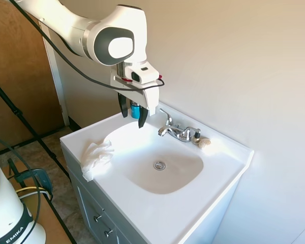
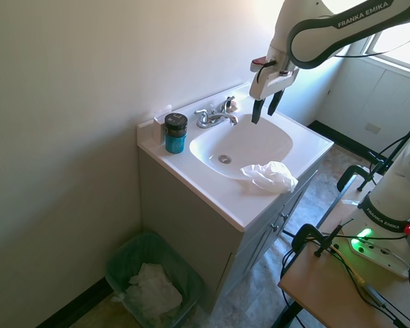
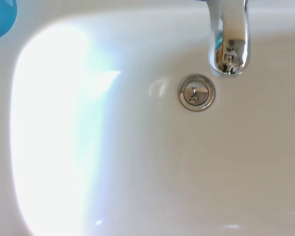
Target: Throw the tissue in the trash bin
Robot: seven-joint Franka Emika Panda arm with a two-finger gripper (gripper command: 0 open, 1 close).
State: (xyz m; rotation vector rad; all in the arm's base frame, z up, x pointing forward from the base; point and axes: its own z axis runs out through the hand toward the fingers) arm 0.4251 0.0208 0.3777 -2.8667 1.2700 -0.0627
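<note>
A crumpled white tissue (image 1: 95,156) (image 2: 270,175) lies on the front rim of the white sink, partly hanging over the edge. My gripper (image 1: 132,116) (image 2: 266,106) hangs open and empty above the back of the basin, well apart from the tissue. The trash bin (image 2: 157,279), green with white paper inside, stands on the floor beside the vanity against the wall. The wrist view shows only the basin, its drain (image 3: 196,92), the faucet spout (image 3: 228,37) and the edge of a blue jar.
A chrome faucet (image 1: 178,131) (image 2: 215,116) sits at the back of the sink (image 1: 213,168) (image 2: 212,184). A blue jar with a dark lid (image 2: 175,132) (image 1: 135,109) stands on the back corner. A small beige lump (image 1: 204,143) lies beside the faucet. The wall runs close behind.
</note>
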